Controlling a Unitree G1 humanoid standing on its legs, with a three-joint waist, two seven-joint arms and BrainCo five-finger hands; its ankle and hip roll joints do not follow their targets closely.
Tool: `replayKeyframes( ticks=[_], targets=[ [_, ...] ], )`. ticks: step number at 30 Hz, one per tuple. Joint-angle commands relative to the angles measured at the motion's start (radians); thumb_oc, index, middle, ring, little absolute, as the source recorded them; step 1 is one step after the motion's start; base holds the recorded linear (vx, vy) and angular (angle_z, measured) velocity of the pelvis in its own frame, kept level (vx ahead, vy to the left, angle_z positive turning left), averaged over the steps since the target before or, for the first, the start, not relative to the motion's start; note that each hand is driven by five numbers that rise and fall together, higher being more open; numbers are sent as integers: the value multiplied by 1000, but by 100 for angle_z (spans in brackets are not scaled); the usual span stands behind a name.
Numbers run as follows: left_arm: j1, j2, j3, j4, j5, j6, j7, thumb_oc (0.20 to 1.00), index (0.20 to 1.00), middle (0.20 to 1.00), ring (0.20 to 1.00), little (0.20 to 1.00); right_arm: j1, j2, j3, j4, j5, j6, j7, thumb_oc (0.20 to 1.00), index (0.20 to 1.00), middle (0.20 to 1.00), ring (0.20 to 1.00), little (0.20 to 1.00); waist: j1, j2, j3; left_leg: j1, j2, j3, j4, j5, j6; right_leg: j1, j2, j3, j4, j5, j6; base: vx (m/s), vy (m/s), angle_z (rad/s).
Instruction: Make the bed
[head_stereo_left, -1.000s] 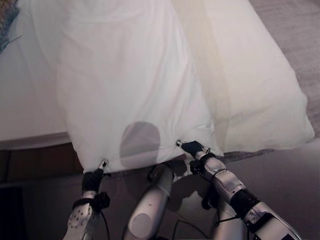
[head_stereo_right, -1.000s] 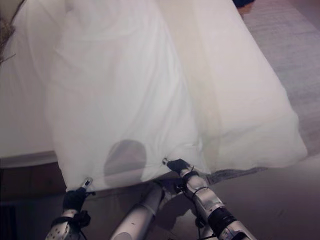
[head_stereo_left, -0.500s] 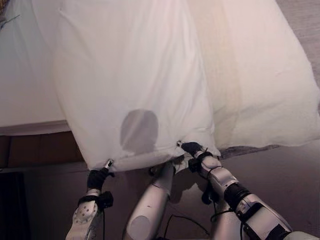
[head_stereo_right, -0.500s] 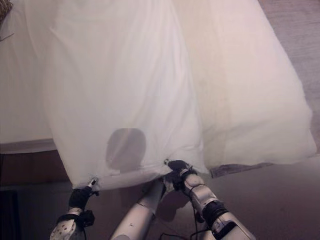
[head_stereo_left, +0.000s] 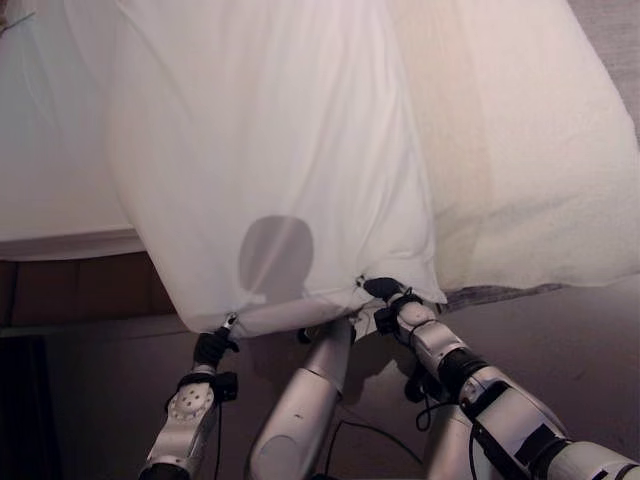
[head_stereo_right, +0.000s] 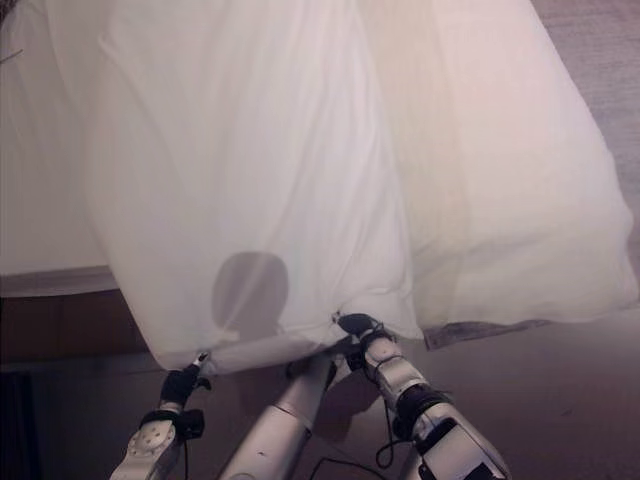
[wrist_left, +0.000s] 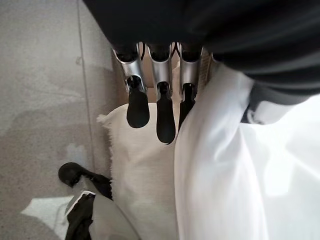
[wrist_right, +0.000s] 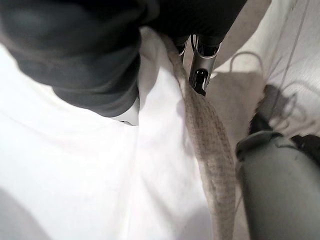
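Since a second ago the sheet's (head_stereo_left: 270, 150) near edge has been drawn further off the foot of the bed (head_stereo_left: 50, 215) toward the robot, and both hands have moved lower. The left hand (head_stereo_left: 213, 346), at about 7 o'clock, pinches the sheet's left corner; the right hand (head_stereo_left: 385, 291), at about 5 o'clock, pinches the other corner. The sheet hangs taut between them over a cream blanket (head_stereo_left: 540, 170), which spreads toward 2 o'clock.
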Motion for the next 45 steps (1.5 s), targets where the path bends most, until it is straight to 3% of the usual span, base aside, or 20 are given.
replayKeyframes(
  ticks=[1, 9, 10, 11, 12, 13, 14, 20, 27, 31, 32, 36, 37, 38, 39, 40, 42, 43, 45],
  targets=[
    [192, 11, -27, 230, 23, 82, 29, 200, 200, 200, 200, 200, 152, 21, 21, 157, -107, 66, -8, 200, 200, 200, 200, 200, 28, -12, -24, -76, 31, 0, -238, 150, 93, -115, -3, 12, -165, 147, 5, 0, 0, 0],
    [167, 1, -30, 408, 82, 113, 51, 200, 200, 200, 200, 200, 193, 41, 6, 232, -148, 76, -28, 200, 200, 200, 200, 200, 39, -9, -24, -107, 18, -18, -182, 133, 92, -149, -8, 6, -102, 114, -2, 1, -1, 0],
    [153, -6, -20, 466, 98, 127, 64, 200, 200, 200, 200, 200, 202, 50, 4, 264, -160, 87, -29, 664, 664, 664, 664, 664, 42, -7, -24, -114, 13, -19, -167, 127, 92, -161, -9, 7, -82, 107, -4, 0, 0, 0],
    [149, -7, -24, 484, 117, 132, 73, 200, 200, 200, 200, 200, 201, 55, 11, 269, -168, 90, -27, 1000, 1000, 1000, 1000, 1000, 42, -6, -24, -114, 15, -18, -166, 125, 91, -163, -9, 9, -81, 105, -4, 0, 0, 0],
    [149, -7, -24, 484, 117, 132, 73, 404, 404, 404, 404, 404, 201, 55, 11, 269, -168, 90, -27, 1000, 1000, 1000, 1000, 1000, 42, -6, -24, -114, 15, -18, -166, 125, 91, -163, -9, 9, -80, 104, -4, 0, 0, 0],
    [139, -6, -26, 515, 154, 141, 95, 774, 774, 774, 774, 774, 199, 60, 9, 276, -169, 92, -31, 1000, 1000, 1000, 1000, 1000, 42, -7, -24, -114, 18, -16, -162, 122, 90, -165, -8, 12, -77, 102, -5, 7, 0, 5],
    [132, -7, -35, 531, 188, 147, 109, 1000, 1000, 1000, 1000, 1000, 202, 63, 7, 280, -166, 93, -34, 1000, 1000, 1000, 1000, 1000, 42, -9, -24, -108, 21, -13, -163, 118, 90, -161, -6, 16, -79, 101, -6, 10, 2, 6],
    [125, 14, -121, 629, 441, 185, 123, 1000, 1000, 1000, 1000, 1000, 237, 59, 24, 271, -174, 76, -33, 1000, 1000, 1000, 1000, 1000, 21, -32, -24, -52, 54, 8, -189, 97, 90, -112, 5, 17, -122, 104, -2, 26, -5, 9],
    [121, 55, -138, 703, 578, 196, 95, 1000, 1000, 1000, 1000, 1000, 265, 17, 24, 281, -237, 64, -19, 1000, 1000, 1000, 1000, 1000, 3, -51, -24, 33, 86, 1, -252, 91, 84, -18, 14, -4, -208, 123, 6, 31, -57, -8],
    [118, 93, -114, 756, 639, 202, 77, 1000, 1000, 1000, 1000, 1000, 235, -67, -33, 321, -295, 68, -43, 1000, 1000, 1000, 1000, 1000, -5, -62, -24, 116, 110, 1, -326, 99, 81, 63, 26, -12, -300, 154, 12, 35, -45, -16],
    [110, 117, -101, 770, 663, 191, 66, 1000, 1000, 1000, 1000, 1000, 221, -117, -66, 332, -327, 64, -47, 1000, 1000, 1000, 1000, 1000, -7, -65, -24, 142, 112, -8, -368, 137, 72, 90, 22, -20, -346, 193, 9, -17, -12, -30],
    [116, 137, -91, 727, 640, 151, 50, 1000, 1000, 1000, 1000, 1000, 226, -180, -129, 323, -297, 57, -53, 1000, 1000, 1000, 1000, 1000, -14, -52, -24, 193, 117, -26, -410, 143, 65, 148, 17, -36, -362, 183, 9, 70, -50, 16],
    [129, 141, -92, 670, 632, 132, 60, 1000, 1000, 1000, 1000, 1000, 231, -202, -174, 302, -259, 52, -67, 1000, 1000, 1000, 1000, 1000, -15, -46, -24, 208, 116, -33, -422, 147, 64, 165, 18, -38, -366, 177, 10, 105, -40, 4],
    [197, 147, -75, 488, 581, 98, 53, 1000, 1000, 1000, 1000, 1000, 253, -229, -250, 240, -179, 31, -88, 1000, 1000, 1000, 1000, 1000, -17, -33, -24, 235, 119, -45, -440, 150, 62, 192, 15, -50, -371, 171, 12, 105, -40, -18],
    [199, 148, -74, 486, 581, 100, 52, 1000, 1000, 1000, 1000, 1000, 254, -229, -249, 240, -179, 32, -88, 1000, 1000, 1000, 1000, 1000, -18, -32, -24, 237, 119, -46, -440, 150, 62, 195, 15, -52, -372, 171, 11, 107, -49, -26],
    [279, 166, -30, 280, 549, 75, 58, 1000, 1000, 1000, 1000, 1000, 287, -246, -301, 165, -147, 17, -116, 1000, 1000, 1000, 1000, 1000, -17, -25, -24, 252, 120, -52, -452, 152, 62, 210, 14, -59, -376, 166, 11, 73, -43, 4],
    [400, 218, 106, -188, 474, 23, 55, 1000, 1000, 1000, 1000, 1000, 395, -257, -441, -166, -98, -50, -205, 1000, 1000, 1000, 1000, 1000, -22, -6, -24, 268, 123, -64, -462, 153, 62, 234, 6, -78, -379, 151, 16, 87, -51, 81],
    [408, 220, 109, -198, 473, 28, 51, 1000, 1000, 1000, 1000, 1000, 400, -255, -441, -171, -99, -47, -206, 1000, 1000, 1000, 1000, 1000, -23, -7, -24, 270, 122, -64, -462, 153, 62, 237, 6, -79, -379, 150, 16, 48, -46, 89],
    [430, 225, 191, -411, 395, -11, 56, 1000, 1000, 1000, 1000, 1000, 472, -241, -520, -375, -87, -87, -251, 1000, 1000, 1000, 1000, 1000, -24, 1, -24, 268, 116, -76, -458, 153, 64, 245, 1, -91, -380, 143, 17, 21, -45, 0]
  ],
)
